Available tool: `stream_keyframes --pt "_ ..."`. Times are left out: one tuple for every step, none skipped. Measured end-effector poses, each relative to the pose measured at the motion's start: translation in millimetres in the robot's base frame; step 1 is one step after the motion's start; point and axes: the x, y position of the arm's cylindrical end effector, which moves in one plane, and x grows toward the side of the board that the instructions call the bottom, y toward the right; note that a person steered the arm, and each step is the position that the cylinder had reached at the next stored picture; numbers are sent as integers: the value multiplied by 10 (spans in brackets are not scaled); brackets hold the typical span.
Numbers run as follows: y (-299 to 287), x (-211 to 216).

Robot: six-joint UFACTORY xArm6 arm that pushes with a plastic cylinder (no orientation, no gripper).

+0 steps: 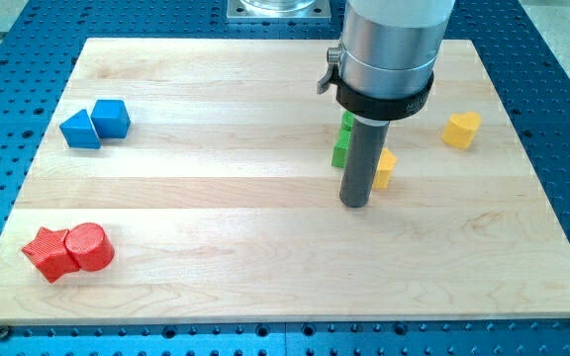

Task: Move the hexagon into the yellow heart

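Observation:
The yellow hexagon (385, 167) lies right of the board's middle, partly hidden behind my rod. My tip (355, 203) rests on the board just left of and below the hexagon, close against it. The yellow heart (461, 130) lies further to the view's upper right, apart from the hexagon. The arm's grey cylinder hangs over the green blocks.
A green star (340, 150) and a green block above it are mostly hidden behind the rod. A blue triangle (78, 130) and blue cube (112, 116) sit at the left. A red star (46, 253) and red cylinder (88, 246) sit at the lower left.

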Motion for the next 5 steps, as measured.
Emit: stream_keyframes --pt "251 -266" --pt "684 -608" --pt "751 -668" --pt "746 -668" --pt "685 -872"
